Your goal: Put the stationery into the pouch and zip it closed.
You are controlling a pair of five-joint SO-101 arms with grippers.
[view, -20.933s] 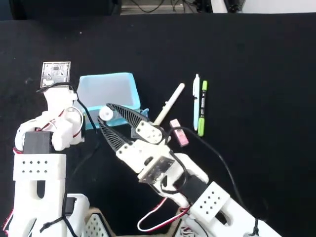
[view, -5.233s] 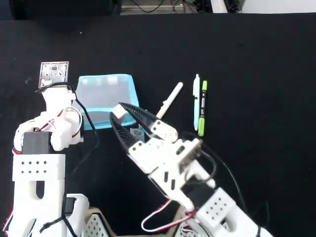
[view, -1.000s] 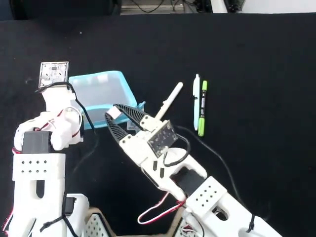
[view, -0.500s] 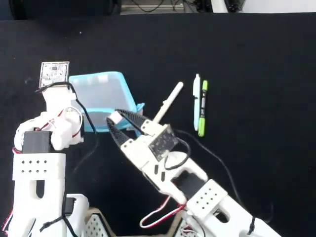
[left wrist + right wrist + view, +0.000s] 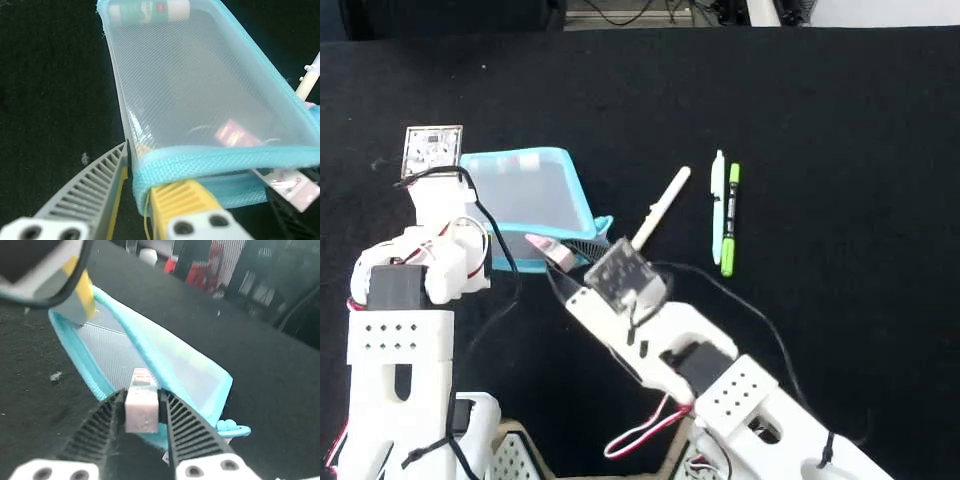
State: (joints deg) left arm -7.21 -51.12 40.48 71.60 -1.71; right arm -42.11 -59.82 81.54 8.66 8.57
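The worktop (image 5: 820,120) is covered edge to edge in matte black cloth with a few pale lint specks (image 5: 85,159) on it. In the high view, the room shows as a narrow strip at twelve o'clock with loose cables (image 5: 620,15) on a light floor. In the right wrist view it is blurred dark and red shapes (image 5: 200,265) that cannot be identified. The pouch (image 5: 520,195), translucent mesh with a turquoise rim, lies at about ten o'clock from the worktop's centre with its mouth open. A glue stick (image 5: 150,10) lies inside against the closed far end. The left arm (image 5: 410,290) stands at the pouch's eight o'clock, and the left claw (image 5: 135,170) is pinched narrow on the pouch's rim, grey finger outside and yellow finger inside. The right arm (image 5: 700,370) comes in from five o'clock. The right claw (image 5: 141,396) is clamped on a pink eraser (image 5: 141,412), holding it at the mouth near the pouch's five o'clock corner, just beside the rim; contact with the rim cannot be determined. At three o'clock from the pouch a white pen (image 5: 660,210) lies slanted on the cloth. Farther toward three o'clock, a light-blue pen (image 5: 717,200) and a green highlighter (image 5: 729,225) lie side by side, pointing to twelve.
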